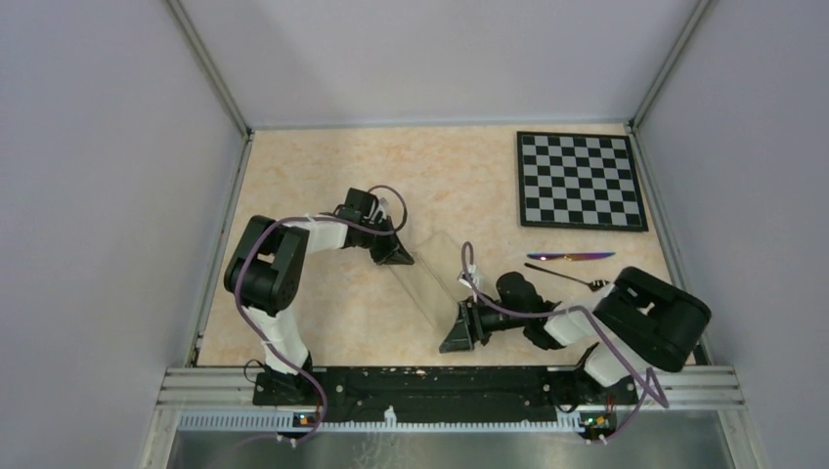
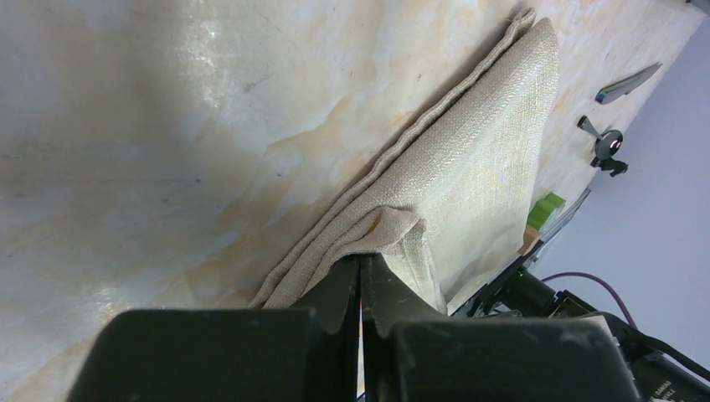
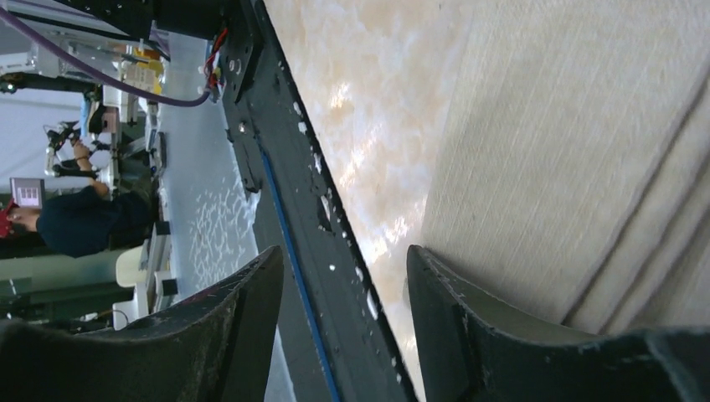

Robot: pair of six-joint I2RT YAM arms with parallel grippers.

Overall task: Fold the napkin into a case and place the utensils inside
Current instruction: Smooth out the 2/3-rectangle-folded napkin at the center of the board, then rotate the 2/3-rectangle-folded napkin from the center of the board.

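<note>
The top view was evenly, softly lit and sharp, with only faint shadows on the desk [image 1: 323,176]. In the left wrist view, white glare washed the desk's upper left, the napkin [image 2: 486,151] weave was crisp, and the left gripper [image 2: 362,276] was dark and blurred. In the right wrist view, glints streaked the desk, and the right gripper [image 3: 343,268] was underexposed and soft.

Top cam looks down from behind; wrist cams sit tight behind left pincer [image 2: 362,270] and right pincer [image 3: 343,258], all sharing napkin [image 2: 477,167] at the tips.
</note>
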